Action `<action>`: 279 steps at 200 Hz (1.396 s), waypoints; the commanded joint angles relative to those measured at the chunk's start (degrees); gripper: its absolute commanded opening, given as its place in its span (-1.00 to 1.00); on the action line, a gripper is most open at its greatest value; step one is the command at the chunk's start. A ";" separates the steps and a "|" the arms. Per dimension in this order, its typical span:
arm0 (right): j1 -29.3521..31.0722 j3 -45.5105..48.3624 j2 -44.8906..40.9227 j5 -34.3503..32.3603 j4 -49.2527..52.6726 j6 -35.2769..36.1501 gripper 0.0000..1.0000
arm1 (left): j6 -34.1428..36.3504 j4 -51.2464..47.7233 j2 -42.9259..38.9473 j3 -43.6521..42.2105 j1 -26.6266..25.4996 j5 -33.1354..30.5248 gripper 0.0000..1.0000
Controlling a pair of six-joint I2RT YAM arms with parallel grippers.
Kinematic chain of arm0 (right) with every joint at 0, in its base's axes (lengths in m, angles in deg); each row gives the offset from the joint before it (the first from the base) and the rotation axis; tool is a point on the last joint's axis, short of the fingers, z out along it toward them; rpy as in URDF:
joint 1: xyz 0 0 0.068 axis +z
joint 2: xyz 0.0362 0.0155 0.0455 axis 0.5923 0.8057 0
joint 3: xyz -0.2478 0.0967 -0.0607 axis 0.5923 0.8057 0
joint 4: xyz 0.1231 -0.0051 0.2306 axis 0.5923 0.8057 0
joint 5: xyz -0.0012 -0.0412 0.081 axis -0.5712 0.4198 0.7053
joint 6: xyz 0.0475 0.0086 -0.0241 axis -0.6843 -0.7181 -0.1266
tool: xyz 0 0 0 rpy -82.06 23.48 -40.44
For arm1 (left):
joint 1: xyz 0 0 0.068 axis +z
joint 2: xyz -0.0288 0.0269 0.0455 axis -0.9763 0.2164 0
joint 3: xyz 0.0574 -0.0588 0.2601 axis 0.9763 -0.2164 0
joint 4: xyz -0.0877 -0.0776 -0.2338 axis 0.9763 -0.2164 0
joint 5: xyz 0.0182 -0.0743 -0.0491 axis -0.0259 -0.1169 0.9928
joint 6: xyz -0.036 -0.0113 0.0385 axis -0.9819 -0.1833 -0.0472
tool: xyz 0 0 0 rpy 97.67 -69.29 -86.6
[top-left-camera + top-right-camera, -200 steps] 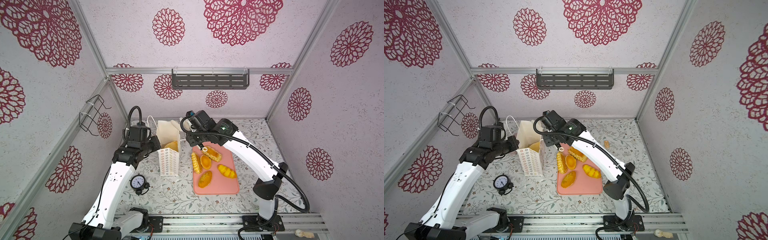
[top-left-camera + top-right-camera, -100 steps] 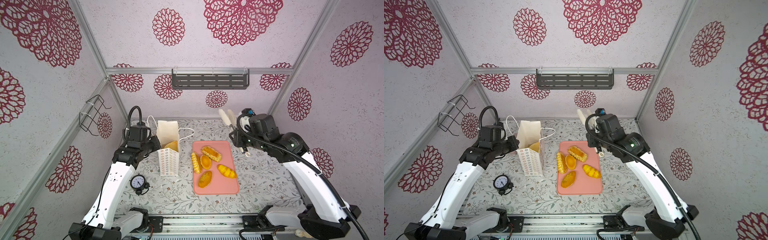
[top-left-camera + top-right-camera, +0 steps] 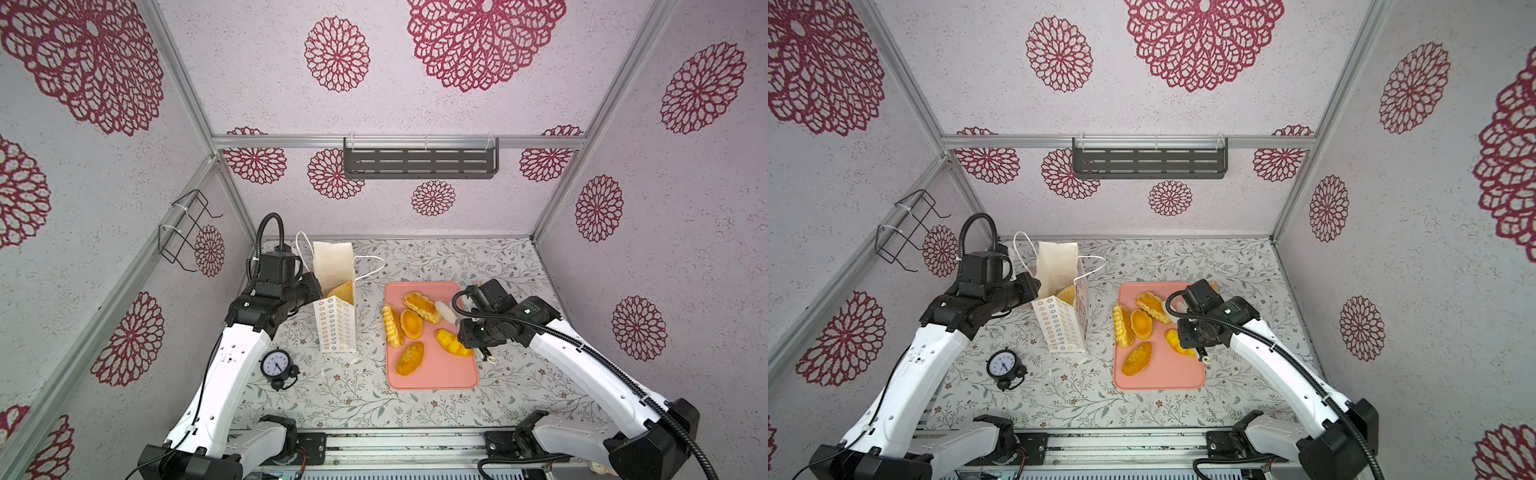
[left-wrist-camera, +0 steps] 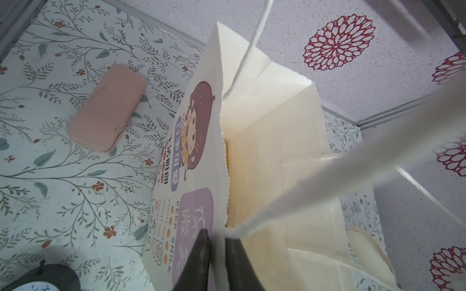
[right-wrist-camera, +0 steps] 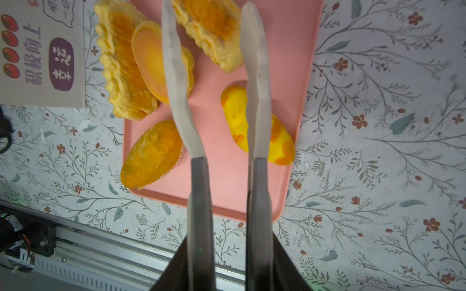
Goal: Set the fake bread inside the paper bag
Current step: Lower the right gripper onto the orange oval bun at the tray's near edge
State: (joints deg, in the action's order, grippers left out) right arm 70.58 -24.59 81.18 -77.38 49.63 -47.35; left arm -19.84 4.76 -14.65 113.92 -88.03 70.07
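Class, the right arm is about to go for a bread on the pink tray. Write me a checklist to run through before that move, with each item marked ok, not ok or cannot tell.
1. The right gripper is open and empty: ok.
2. More fake bread lies on the pink tray: ok, five pieces.
3. The yellow-orange loaf lies apart from the other pieces: ok.
4. The paper bag stands upright with its mouth open: ok.
5. The left gripper grips the bag's wall: cannot tell; a finger stands on each side of the paper.
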 commanded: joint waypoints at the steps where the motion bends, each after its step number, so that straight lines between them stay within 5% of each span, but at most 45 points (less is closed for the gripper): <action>1: -0.25 1.15 -2.87 5.18 -2.06 -1.92 -0.21 | -0.03 1.55 -0.97 -0.79 -0.46 -0.26 -0.57; 50: 2.71 7.39 -6.04 12.49 -3.58 -6.86 -0.20 | 0.06 1.51 -2.46 -1.76 -0.38 -0.96 -0.30; 116: 8.95 13.34 -7.33 16.68 -6.42 -12.85 -0.14 | 0.01 2.28 -2.41 -2.59 -0.37 -0.83 -0.26; 172: 9.07 15.11 -5.90 17.66 -7.38 -12.88 0.06 | -0.03 2.22 -2.94 -3.14 -0.38 -0.90 -0.26; 279: 9.07 17.72 -0.66 21.60 -16.87 -13.57 0.04 | -0.30 2.36 -3.05 -3.60 -0.38 -0.87 -0.26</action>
State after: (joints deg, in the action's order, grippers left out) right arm 79.61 -7.02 80.04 -57.25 35.67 -60.20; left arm -19.89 5.96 -16.90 110.60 -88.03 69.50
